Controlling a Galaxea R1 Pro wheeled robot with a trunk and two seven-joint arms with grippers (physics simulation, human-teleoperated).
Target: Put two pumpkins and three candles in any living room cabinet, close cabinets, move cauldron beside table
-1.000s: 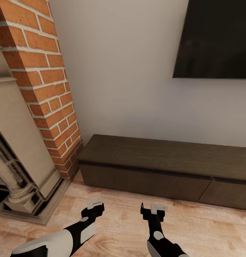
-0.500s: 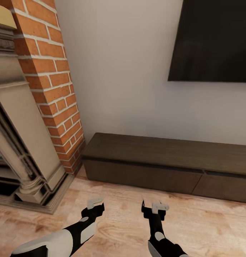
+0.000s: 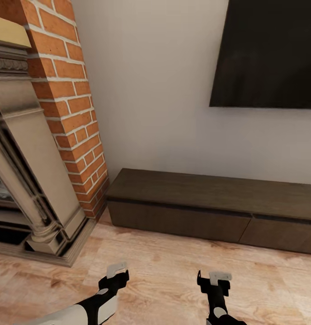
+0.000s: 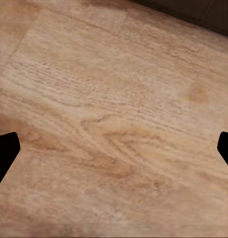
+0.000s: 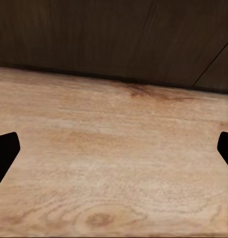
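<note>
a: the whole head view had slid, so the camera moved, not the room; the fireplace [image 3: 33, 180] showed more of its stone front, and both arms sat lower in the picture than a second before.

b: and the claws?

a: the left gripper [image 4: 114, 148] was spread wide over bare wooden floor [image 3: 164, 275], nothing between its tips. the right gripper [image 5: 114, 148] was spread just as wide and empty, pointing at the foot of the cabinet [image 3: 209, 198].

b: where was the cabinet?

a: against the wall under the dark tv [image 3: 268, 54], just beside the brick column, its drawer fronts flush and closed.

b: progress?

a: i judged it early. no pumpkin, candle or cauldron was to be seen here, so whether any was already stowed i could not tell. the closed fronts alone looked right.
</note>
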